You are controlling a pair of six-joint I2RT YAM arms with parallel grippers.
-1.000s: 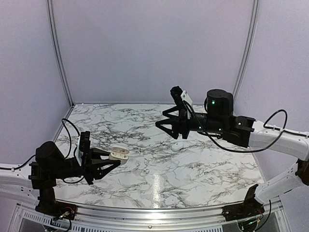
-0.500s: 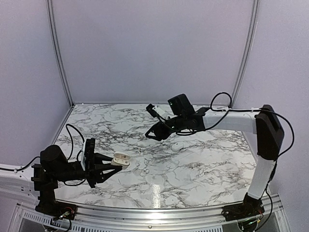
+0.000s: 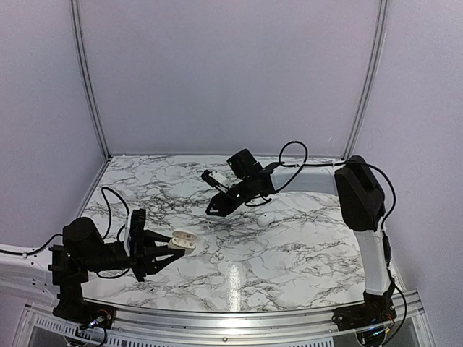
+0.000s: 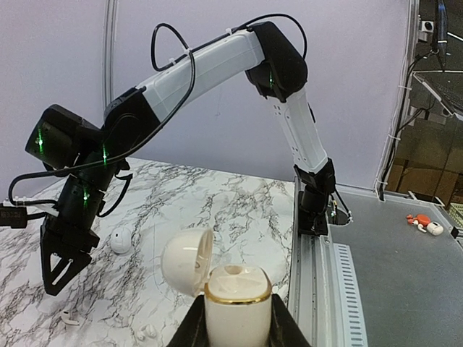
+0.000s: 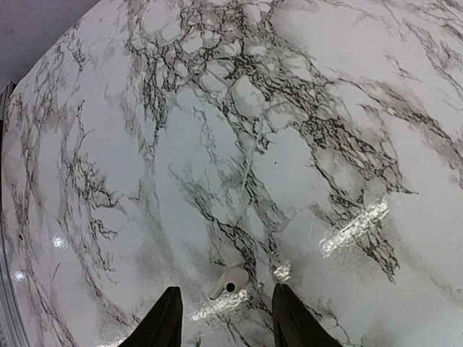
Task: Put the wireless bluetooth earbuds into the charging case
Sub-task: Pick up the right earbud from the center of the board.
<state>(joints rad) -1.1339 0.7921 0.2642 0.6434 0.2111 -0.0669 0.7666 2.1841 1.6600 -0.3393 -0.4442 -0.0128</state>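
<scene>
The charging case (image 4: 239, 303) is glossy white with a gold rim. It stands upright with its lid (image 4: 187, 262) swung open to the left, and my left gripper (image 4: 239, 329) is shut on its body. It also shows in the top view, where the charging case (image 3: 182, 239) is held well above the table at the left. One earbud (image 5: 228, 280), white with a dark spot, lies on the marble between the fingers of my right gripper (image 5: 226, 322). That gripper is open and touches nothing. In the top view my right gripper (image 3: 213, 210) hangs over the table's middle. A second earbud (image 4: 150, 331) lies close to the case.
A round white piece with a dark dot (image 4: 121, 241) lies on the marble table (image 3: 304, 253) to the right of my right gripper. The table's metal rail (image 4: 318, 289) and the right arm's base (image 4: 316, 210) are at the near edge. Purple walls close in the back and sides.
My right arm has swung left and down over the earbud, and its fingers have drawn closer together. My left gripper has shifted slightly with the case.
</scene>
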